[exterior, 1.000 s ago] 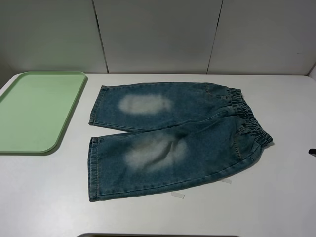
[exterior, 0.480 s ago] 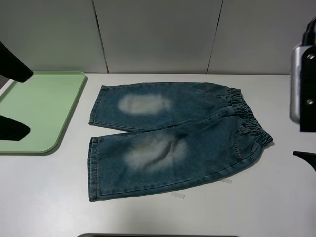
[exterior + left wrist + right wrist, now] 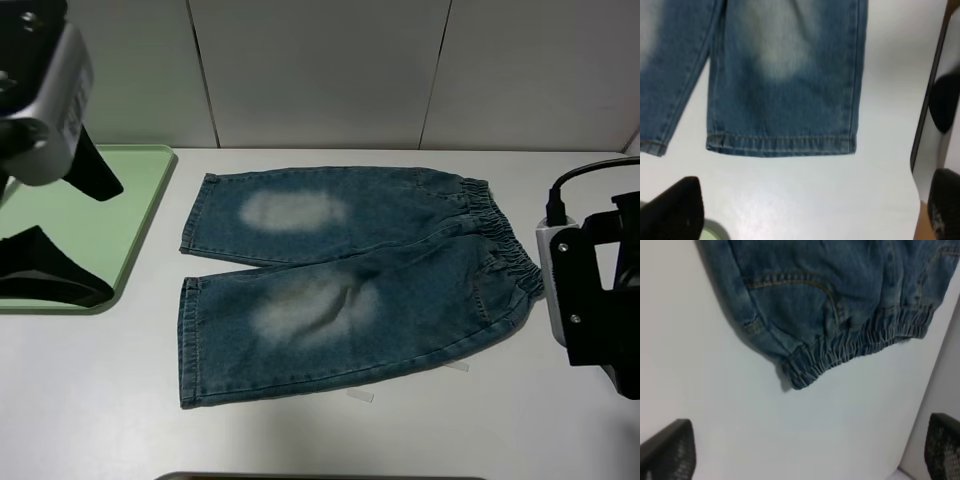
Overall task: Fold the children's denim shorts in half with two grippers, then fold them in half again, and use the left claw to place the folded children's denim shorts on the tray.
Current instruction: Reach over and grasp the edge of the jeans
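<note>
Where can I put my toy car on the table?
Bare table lies in front of the shorts, at the near left corner in front of the tray, and behind the shorts by the wall. Crowded: over the tray, under the left gripper, and beside the right gripper.

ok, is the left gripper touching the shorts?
Apart. The left wrist view shows a strip of bare table between the open left gripper and the leg hem of the shorts.
</note>
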You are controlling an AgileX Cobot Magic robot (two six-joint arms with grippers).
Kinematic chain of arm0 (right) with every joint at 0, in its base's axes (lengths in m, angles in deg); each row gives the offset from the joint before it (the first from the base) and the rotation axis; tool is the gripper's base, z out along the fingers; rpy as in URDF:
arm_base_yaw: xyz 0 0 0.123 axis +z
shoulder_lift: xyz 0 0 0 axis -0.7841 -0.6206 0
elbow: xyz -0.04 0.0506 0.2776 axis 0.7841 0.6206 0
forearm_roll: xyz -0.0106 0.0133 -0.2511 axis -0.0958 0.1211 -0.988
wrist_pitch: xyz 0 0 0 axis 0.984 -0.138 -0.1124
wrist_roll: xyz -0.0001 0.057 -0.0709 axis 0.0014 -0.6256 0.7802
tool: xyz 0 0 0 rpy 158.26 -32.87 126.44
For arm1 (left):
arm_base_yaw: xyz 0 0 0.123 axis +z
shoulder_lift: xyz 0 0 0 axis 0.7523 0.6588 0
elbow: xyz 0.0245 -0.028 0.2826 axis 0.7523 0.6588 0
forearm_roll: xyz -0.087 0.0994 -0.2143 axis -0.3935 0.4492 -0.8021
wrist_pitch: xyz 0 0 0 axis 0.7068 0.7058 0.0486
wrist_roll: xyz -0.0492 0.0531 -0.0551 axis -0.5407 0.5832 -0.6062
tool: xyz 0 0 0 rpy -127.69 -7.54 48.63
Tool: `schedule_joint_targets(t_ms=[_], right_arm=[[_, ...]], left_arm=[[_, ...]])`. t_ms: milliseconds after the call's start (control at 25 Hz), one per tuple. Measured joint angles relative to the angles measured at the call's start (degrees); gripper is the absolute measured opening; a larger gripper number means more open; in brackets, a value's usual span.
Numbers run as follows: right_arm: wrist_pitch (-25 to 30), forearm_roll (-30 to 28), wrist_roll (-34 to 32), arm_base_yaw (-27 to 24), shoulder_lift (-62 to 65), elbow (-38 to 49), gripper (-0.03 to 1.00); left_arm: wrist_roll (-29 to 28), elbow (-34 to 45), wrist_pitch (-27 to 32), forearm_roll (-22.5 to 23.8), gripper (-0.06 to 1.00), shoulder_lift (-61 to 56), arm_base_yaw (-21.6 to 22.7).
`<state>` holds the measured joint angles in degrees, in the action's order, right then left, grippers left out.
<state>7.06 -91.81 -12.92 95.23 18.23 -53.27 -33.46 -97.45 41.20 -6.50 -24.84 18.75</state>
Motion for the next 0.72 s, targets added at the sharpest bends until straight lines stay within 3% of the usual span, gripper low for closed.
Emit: schedule_joint_targets(t_ms=[160,400,720], right_arm=[[-3.92,-2.32,-0.19,-3.4,-1.52,0.06,0.69],[-4.91,-9.05,-0.96,-5.18,-11.7,0.18,0.69],[-10.04,-25.82,-14.14,-6.21,-23.85,0.13,0.69]], left_arm=[[3.15,0.0,-3.06,0.11,0.88,4.28,-1.23],[5.2,0.0,-6.0,0.12,0.87,9.9,-1.29],[5.83,0.0,-8.28,0.12,0.88,14.61,-1.29]])
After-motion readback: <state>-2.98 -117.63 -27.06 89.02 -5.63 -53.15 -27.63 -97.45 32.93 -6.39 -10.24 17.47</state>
